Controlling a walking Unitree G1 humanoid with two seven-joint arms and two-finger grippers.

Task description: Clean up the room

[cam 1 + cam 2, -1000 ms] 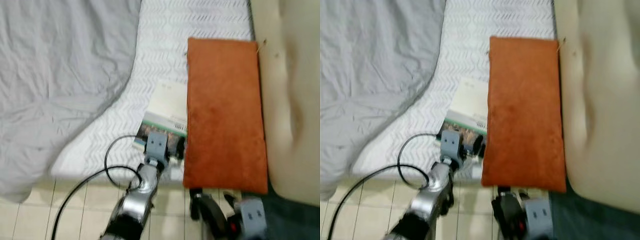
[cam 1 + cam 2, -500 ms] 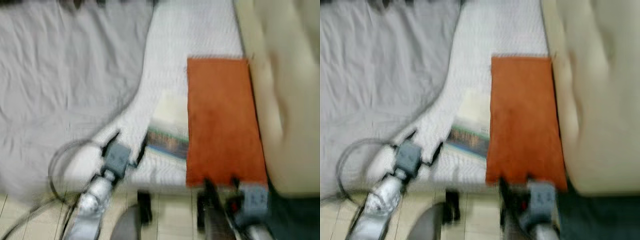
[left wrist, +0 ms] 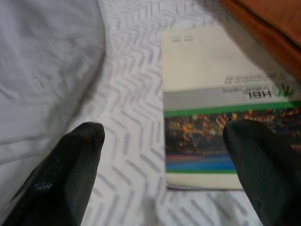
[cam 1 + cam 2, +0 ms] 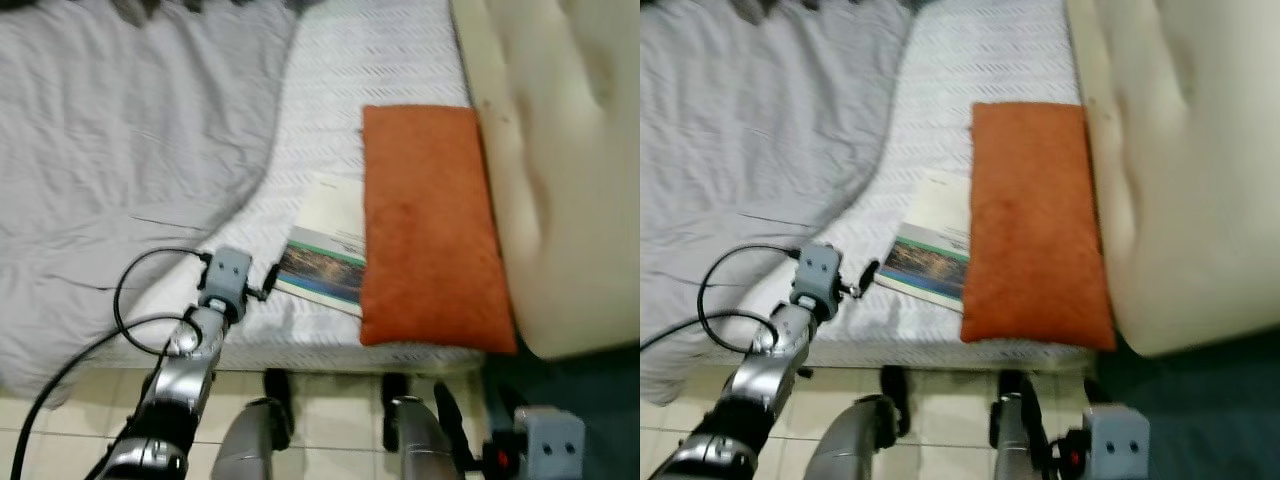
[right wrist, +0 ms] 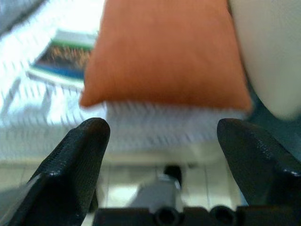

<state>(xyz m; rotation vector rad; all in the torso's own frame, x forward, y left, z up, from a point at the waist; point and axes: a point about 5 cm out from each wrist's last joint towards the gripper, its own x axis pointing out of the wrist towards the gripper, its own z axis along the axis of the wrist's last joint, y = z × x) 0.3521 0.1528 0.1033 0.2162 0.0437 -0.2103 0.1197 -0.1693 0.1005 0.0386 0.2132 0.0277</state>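
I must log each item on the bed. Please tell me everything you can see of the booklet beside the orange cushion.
The booklet is thin, glossy-looking and lies flat and closed on the white patterned mattress. Its cover is cream on the far part, then a grey band, a green line and a dark photo strip near the bed edge. One long side is tucked under or against the orange cushion. The open left claw hovers just before it, not touching.

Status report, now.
Left claw open, over the bed beside the booklet. Right claw open, high off the bed edge. Booklet partly under the orange cushion.

The bed [image 4: 390,60] carries a rumpled grey blanket [image 4: 120,160], an orange cushion [image 4: 428,225] and a booklet [image 4: 325,252].
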